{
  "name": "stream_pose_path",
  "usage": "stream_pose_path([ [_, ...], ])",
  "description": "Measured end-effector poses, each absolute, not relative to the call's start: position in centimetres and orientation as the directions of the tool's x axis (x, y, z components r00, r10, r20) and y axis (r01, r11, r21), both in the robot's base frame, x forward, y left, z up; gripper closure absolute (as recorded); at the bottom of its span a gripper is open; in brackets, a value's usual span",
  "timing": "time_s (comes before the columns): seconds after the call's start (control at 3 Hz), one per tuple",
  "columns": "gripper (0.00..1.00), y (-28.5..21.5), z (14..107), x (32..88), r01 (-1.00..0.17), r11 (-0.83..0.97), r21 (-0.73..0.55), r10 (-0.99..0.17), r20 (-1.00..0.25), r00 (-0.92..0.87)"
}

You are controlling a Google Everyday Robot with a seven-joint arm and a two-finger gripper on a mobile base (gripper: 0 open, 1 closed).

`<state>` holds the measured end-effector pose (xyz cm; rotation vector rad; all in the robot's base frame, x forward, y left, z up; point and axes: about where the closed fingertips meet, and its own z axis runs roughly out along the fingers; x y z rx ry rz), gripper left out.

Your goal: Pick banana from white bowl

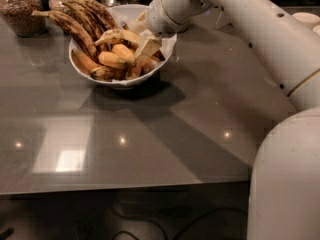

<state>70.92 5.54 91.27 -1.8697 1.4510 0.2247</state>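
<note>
The white bowl (165, 54) stands at the back left of the grey table, full of fruit. The pale-yellow speckled banana (116, 36) lies across the top of the pile, its right end towards my gripper. Darker brown-streaked bananas (75, 25) stick out over the bowl's left rim, and short orange ones (112, 59) lie in front. My gripper (145, 34) is inside the bowl's right part. It is open, with one finger (149, 48) in front of the banana's right end and the other behind it.
Glass jars (19, 10) stand at the back left behind the bowl. Small off-white bowls (306, 19) sit at the far right edge. My white arm (260, 29) crosses the right side of the table (150, 144), whose front edge is near.
</note>
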Motion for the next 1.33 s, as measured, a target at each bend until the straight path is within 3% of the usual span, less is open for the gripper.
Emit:
stream_pose_path([
  [0.33, 0.41, 5.8, 90.5, 72.1, -0.899, -0.045, -0.435, -0.765, -0.564, 0.311],
  [1.33, 1.0, 4.5, 94.8, 71.3, -0.878, 0.053, -0.475, -0.74, -0.609, 0.284],
])
